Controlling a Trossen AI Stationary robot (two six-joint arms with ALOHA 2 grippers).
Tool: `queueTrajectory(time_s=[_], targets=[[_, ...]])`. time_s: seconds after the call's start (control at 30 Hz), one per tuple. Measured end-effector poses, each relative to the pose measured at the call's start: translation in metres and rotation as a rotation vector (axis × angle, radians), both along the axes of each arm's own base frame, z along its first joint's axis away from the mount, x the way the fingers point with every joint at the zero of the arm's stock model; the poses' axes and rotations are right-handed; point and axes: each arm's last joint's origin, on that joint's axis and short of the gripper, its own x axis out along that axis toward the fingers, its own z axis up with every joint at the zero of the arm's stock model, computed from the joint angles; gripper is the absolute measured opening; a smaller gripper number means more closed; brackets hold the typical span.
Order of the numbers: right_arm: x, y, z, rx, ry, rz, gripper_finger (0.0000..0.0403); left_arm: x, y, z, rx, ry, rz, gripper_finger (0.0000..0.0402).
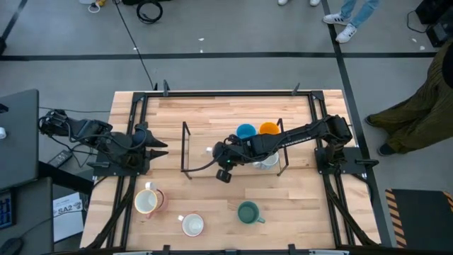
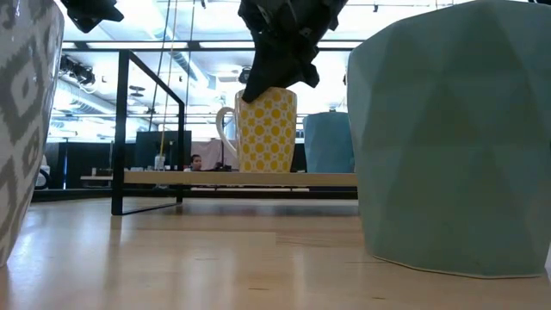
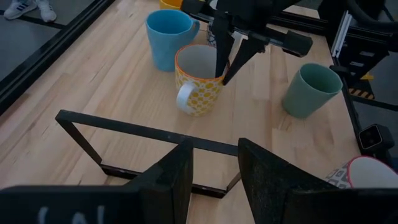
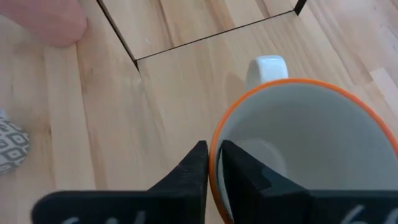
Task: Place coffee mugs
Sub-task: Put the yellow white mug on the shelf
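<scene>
**Right gripper pinches yellow mug rim**

Up close, I see my right gripper (image 3: 225, 62) with 2 fingers nearly closed across the rim of the yellow-patterned mug (image 3: 198, 81), 1 inside, 1 outside, arm stretched over the black frame (image 1: 185, 150). The left gripper (image 1: 157, 146) waits, fingers slightly parted.

The right arm reaches in from the desk's right edge, stretched long and nearly level toward the centre, its wrist bent so that the right gripper (image 1: 228, 152) points downward. Its jaws stand closed on the rim of a yellow-patterned mug (image 3: 198, 79), one finger inside the wall and one outside, as both wrist views show. The left arm is folded back at the left side of the desk, low over its base. The left gripper (image 1: 160, 148) points toward the centre, its jaws parted with a clear gap and holding nothing.
</scene>
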Motion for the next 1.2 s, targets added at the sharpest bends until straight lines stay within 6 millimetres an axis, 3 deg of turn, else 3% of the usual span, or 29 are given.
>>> queueTrajectory(time_s=[0.13, 0.4, 0.6, 0.93, 1.2], targets=[[0.0, 0.0, 0.001, -0.015, 0.003, 0.019, 0.0027, 0.0, 0.0, 0.0, 0.0, 0.0, 0.0, 0.0133], [-0.001, 0.001, 0.0, -0.003, 0.018, 0.055, 0.0036, 0.0, 0.0, 0.0, 0.0, 0.0, 0.0, 0.0133], [-0.003, 0.002, 0.001, -0.022, 0.051, 0.175, 0.0028, 0.0, 0.0, 0.0, 0.0, 0.0, 0.0, 0.0133], [-0.03, 0.0, 0.017, -0.08, 0.179, 0.303, 0.0027, 0.0, 0.0, 0.0, -0.006, -0.001, 0.003, 0.0133], [-0.039, -0.001, 0.016, -0.116, 0.277, 0.422, 0.0029, 0.0, 0.0, 0.0, -0.008, -0.005, 0.004, 0.0133]])
